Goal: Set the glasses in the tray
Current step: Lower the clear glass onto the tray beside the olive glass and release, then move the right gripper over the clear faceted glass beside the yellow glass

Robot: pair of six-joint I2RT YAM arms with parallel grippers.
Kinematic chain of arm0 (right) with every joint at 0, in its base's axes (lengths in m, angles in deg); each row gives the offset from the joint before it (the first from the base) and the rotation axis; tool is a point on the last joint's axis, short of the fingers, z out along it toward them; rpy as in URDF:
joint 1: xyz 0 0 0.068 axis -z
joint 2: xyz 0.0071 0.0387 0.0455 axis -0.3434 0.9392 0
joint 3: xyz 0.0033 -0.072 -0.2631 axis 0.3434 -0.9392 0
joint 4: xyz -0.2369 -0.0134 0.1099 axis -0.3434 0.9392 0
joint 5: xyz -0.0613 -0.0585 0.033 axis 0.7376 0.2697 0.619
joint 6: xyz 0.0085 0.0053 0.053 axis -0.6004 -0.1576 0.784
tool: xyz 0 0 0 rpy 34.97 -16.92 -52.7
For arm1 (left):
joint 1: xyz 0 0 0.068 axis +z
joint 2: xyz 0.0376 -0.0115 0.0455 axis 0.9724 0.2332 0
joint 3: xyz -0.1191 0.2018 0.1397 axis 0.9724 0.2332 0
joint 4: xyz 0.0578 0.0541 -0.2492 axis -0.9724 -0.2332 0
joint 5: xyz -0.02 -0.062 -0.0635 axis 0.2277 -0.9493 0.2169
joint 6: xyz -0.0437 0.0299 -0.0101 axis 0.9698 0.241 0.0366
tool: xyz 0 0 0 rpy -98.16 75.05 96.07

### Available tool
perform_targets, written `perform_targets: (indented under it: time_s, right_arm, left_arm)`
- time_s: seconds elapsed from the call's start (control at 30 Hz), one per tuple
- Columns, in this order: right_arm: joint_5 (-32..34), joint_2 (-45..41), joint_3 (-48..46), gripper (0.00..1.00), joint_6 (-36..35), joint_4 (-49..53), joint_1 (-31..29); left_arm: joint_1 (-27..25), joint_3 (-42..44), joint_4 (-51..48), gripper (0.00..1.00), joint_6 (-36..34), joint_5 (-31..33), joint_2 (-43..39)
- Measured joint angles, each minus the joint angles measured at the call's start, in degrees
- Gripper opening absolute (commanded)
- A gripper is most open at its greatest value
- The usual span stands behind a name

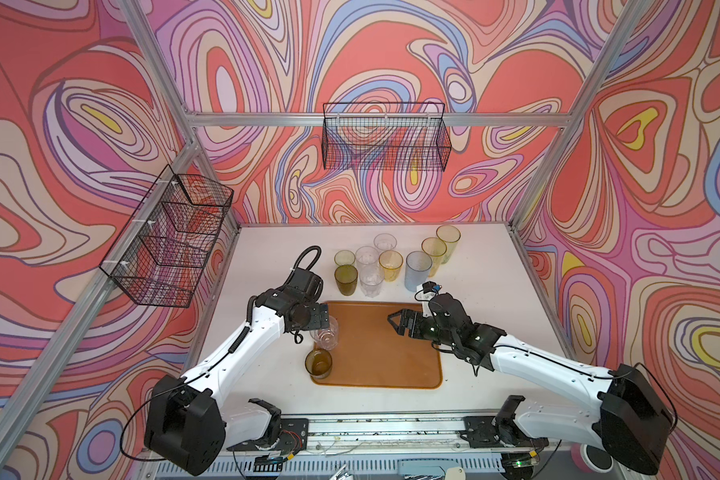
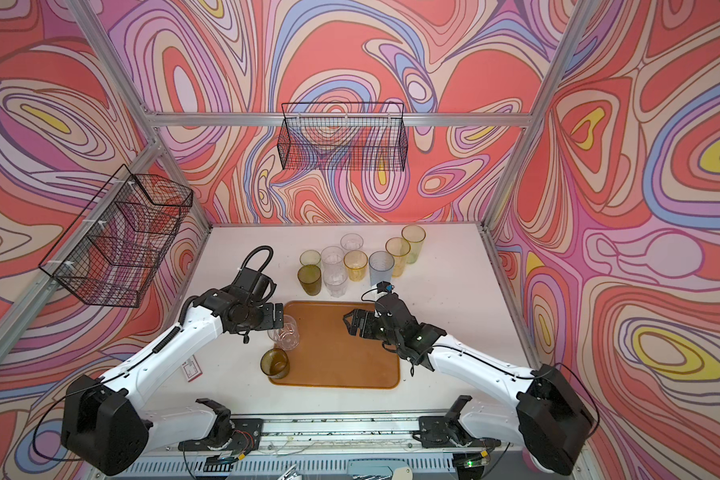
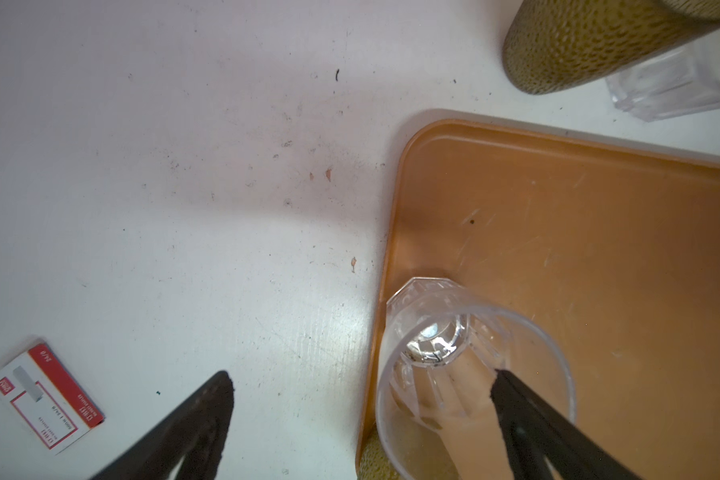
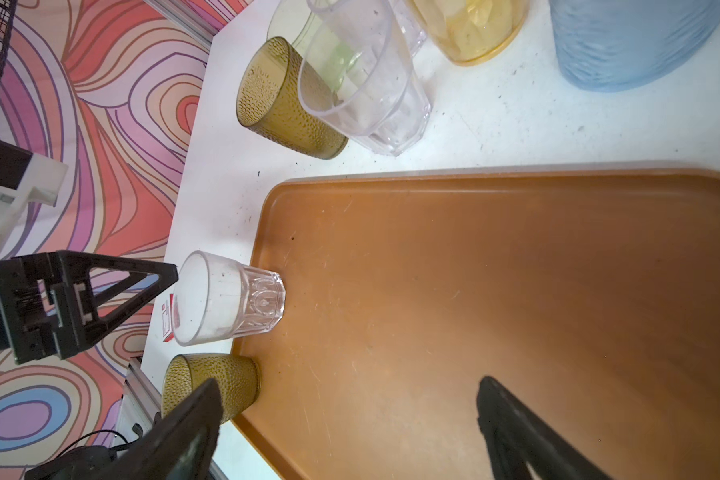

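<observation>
Small red-and-white box (image 3: 46, 399), "24/6" on its red band, remaining print too small to read

Both top views looked steeply down from high over the table's (image 1: 487, 282) near edge toward the back wall (image 1: 275, 178). Each wrist camera sat low and close, aimed at the tray (image 3: 599, 249); both caught the same short clear glass (image 4: 229, 297) at its edge.

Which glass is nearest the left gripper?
The short clear glass on the tray, at the left gripper. The short olive glass beside it is farther; the rest stand off the tray.
</observation>
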Motion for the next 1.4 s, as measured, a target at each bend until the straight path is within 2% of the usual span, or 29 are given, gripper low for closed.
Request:
perform_targets:
  time_s: [0.23,0.4,0.73,1.07,1.23,1.4]
  right_arm:
    - [0.96,2.12,11.21,0.98,-0.63,7.52,0.0]
    - [2.1,4.85,17.57,0.99,-1.4,12.11,0.0]
    - [4.44,17.4,32.94,0.97,-3.74,20.5,0.63]
    - [-0.59,31.28,44.48,0.88,-2.93,24.33,5.9]
    - [-0.55,35.3,49.4,0.81,-2.43,27.12,6.27]
    - [0.48,37.46,50.12,0.73,-1.38,29.55,6.4]
  left_arm:
    - [0.0,3.74,8.35,1.0,2.12,-1.09,-5.51]
    - [0.0,3.98,11.93,1.0,2.1,-1.14,-6.23]
    - [0.0,7.23,20.55,1.0,1.44,-3.5,-6.54]
    - [0.0,10.86,25.88,1.0,-1.07,-3.08,-7.82]
    - [0.0,12.2,26.91,1.0,-1.09,-3.28,-10.1]
    - [0.0,12.22,27.96,1.0,-0.94,-4.15,-10.56]
